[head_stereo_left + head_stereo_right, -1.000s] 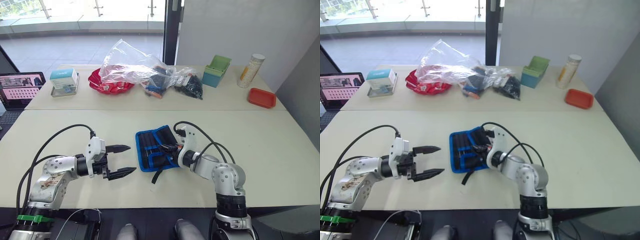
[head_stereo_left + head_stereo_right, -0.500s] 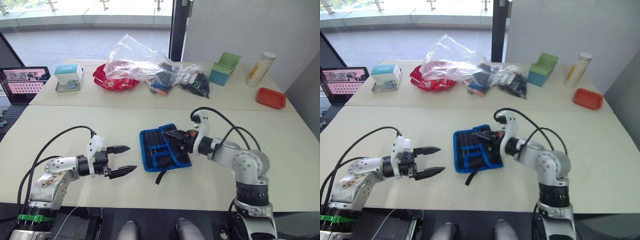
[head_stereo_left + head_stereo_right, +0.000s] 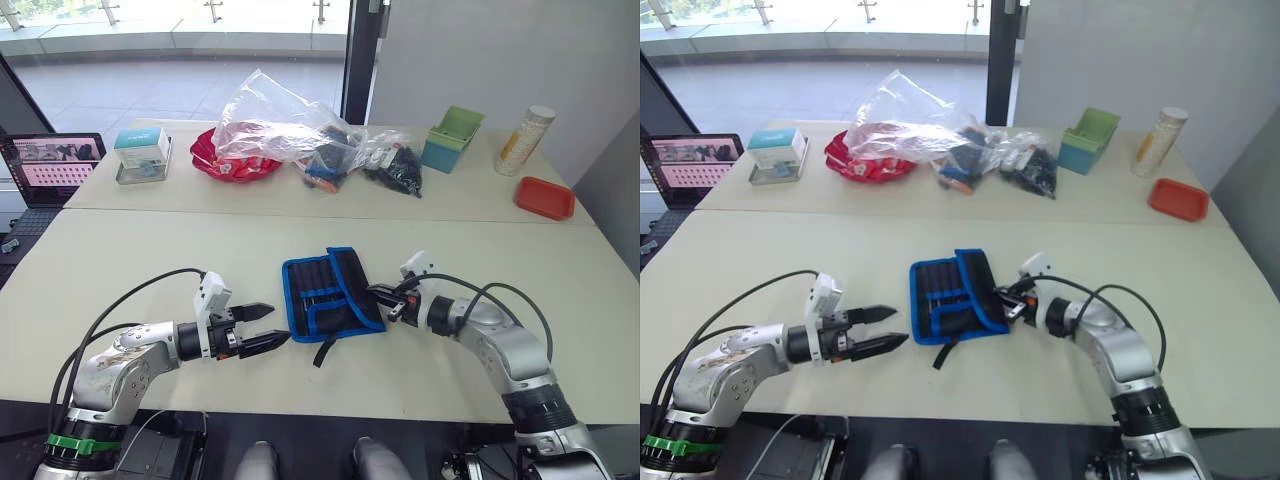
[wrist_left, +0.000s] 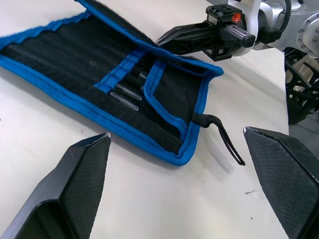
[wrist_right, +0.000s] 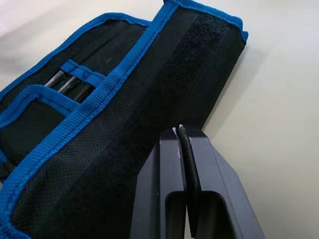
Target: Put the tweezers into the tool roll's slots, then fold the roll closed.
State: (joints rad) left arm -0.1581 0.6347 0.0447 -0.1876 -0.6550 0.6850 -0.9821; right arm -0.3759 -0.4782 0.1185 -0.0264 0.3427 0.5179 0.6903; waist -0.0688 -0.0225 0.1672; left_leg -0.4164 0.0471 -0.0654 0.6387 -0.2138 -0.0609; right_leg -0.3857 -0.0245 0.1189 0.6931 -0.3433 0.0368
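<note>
The right gripper (image 3: 385,297) pinches the tool roll (image 3: 328,293) at its 3 o'clock edge, apparently folding it mid-table, tweezers (image 4: 130,90) slotted, left gripper (image 3: 262,327) spread; no writing legible.

Red tray (image 3: 544,197) beside green bin (image 3: 452,140).

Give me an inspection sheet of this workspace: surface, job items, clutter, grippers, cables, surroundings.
Surface: two cream tables pushed together.
Job items: tool roll lies partly folded; tweezers sit in its slots; its strap trails loose.
Clutter: clear plastic bag, red bowl, green bin, red tray, bottle, small box.
Grippers: left gripper open, beside the roll; right gripper shut on the roll's edge.
Cables: black, looping over both arms.
Surroundings: window, laptop.
</note>
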